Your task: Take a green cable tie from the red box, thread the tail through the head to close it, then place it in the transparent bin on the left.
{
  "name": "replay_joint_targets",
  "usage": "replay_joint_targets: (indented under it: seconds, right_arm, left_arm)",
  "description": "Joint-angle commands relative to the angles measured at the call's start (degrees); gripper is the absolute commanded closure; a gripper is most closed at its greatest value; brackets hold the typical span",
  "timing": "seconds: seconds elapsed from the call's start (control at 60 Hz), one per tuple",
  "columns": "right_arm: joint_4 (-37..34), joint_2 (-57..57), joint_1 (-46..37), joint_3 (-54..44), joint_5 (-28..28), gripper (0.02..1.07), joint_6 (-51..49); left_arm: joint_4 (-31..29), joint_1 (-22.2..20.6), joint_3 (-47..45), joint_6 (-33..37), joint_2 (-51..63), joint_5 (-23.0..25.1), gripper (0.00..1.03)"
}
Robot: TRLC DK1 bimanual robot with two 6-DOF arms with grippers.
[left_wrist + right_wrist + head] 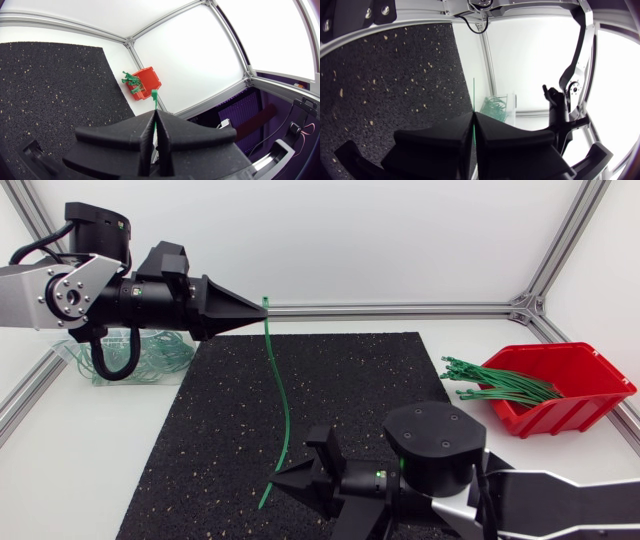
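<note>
1. the left gripper [262, 310] is pressed together on the head end of the green cable tie [281, 395] and holds it up above the far edge of the black mat [340, 380]. in its wrist view a short green stub pokes out past the closed fingertips.
2. the right gripper [280, 478] is pinched on the same tie near its tail, low over the near part of the mat. a short bit of tail sticks out beyond it.
3. so the tie is off the table, strung in a gentle bow between the two grippers, and not yet closed into a loop.
4. handling, as i judge it: very light, thin and springy. it bends easily but wants to straighten, and its smooth sides may slide in the pads. it is best held close to each end, so the tail tip stays stiff enough to aim and the head's slot stays uncovered.
5. the red box [560, 415] sits at the right with loose ties [495, 380] spilling over its rim, well apart from both grippers.
6. the transparent bin [68, 360] sits at the far left, partly under the left arm, with green ties inside.
7. the likely obstacle is the broad fingers themselves, which could crowd each other as the two ends meet.
</note>
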Motion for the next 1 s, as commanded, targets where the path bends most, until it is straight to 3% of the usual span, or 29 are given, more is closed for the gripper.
replay_joint_targets:
  seconds: [0.0,0.183,0.383,0.517,0.617,0.85,0.983]
  right_arm:
    - [-3.6,-2.6,0.5,0.1,0.1,1.01,10.1]
    - [-6.6,-3.7,0.3,1.1,-0.5,1.01,19.4]
    - [-9.0,-3.3,0.5,3.7,-0.2,1.02,36.6]
    - [-15.7,-3.5,1.2,6.3,-1.8,1.01,45.1]
    - [-24.5,-4.7,1.2,9.9,-5.8,1.01,50.5]
    - [-37.8,-9.6,3.1,16.1,-5.9,1.01,66.6]
    - [-46.8,-11.7,3.2,20.9,-12.1,1.01,72.8]
  left_arm:
    - [-0.2,-0.4,-2.4,0.5,-1.8,0.1,0.99]
    - [-0.2,-0.8,-4.0,1.0,-3.4,-0.3,0.99]
    - [0.8,-2.9,-8.5,2.6,-7.0,-2.2,0.99]
    - [2.1,-3.5,-11.4,2.8,-9.9,-3.3,0.99]
    - [2.5,-4.1,-13.2,2.8,-11.8,-3.6,0.99]
    - [3.6,-6.6,-16.8,2.8,-16.4,-5.7,0.99]
    - [4.9,-8.1,-19.0,2.7,-18.7,-7.3,0.99]
